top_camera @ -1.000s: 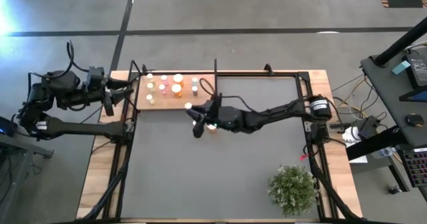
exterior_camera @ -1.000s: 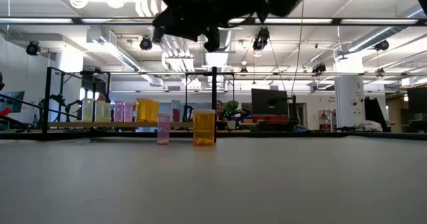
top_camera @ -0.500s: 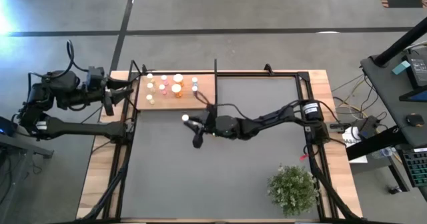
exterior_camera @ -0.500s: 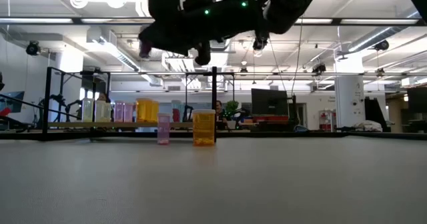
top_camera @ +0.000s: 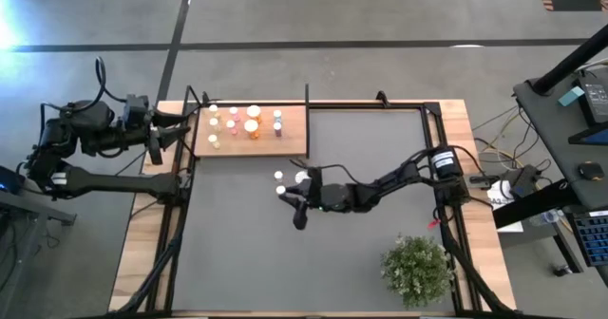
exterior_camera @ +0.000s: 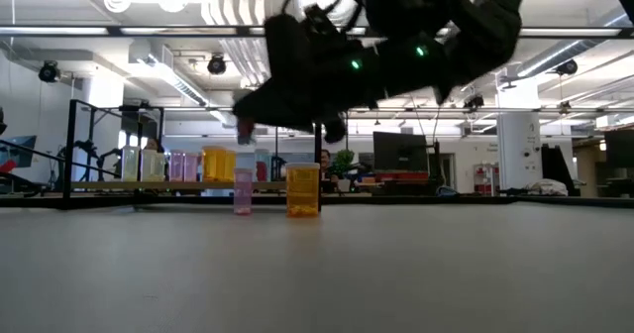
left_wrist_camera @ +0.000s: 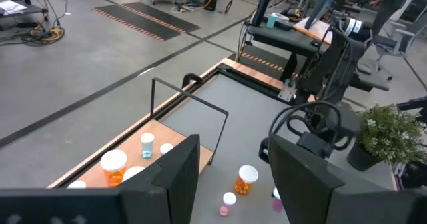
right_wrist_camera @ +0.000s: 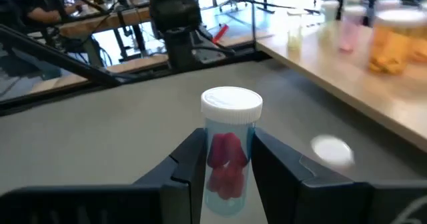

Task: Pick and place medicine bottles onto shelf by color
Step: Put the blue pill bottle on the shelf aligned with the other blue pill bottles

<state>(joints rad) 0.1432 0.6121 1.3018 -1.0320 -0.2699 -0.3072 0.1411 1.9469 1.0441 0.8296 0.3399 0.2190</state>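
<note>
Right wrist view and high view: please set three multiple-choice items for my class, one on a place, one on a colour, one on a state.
1. The shelf lies: A on the table's left-arm side; B beside the plant; C on the floor.
2. The held bottle's contents are: A yellow; B pink-red; C green.
3. The right gripper's fingers are: A wide open; B shut on nothing; C shut on the bottle.
Key: A, it sits by the left arm; B, pink-red shows through; C, both fingers clamp it.

Bushy green plant near the table's front right corner, upright.
</note>
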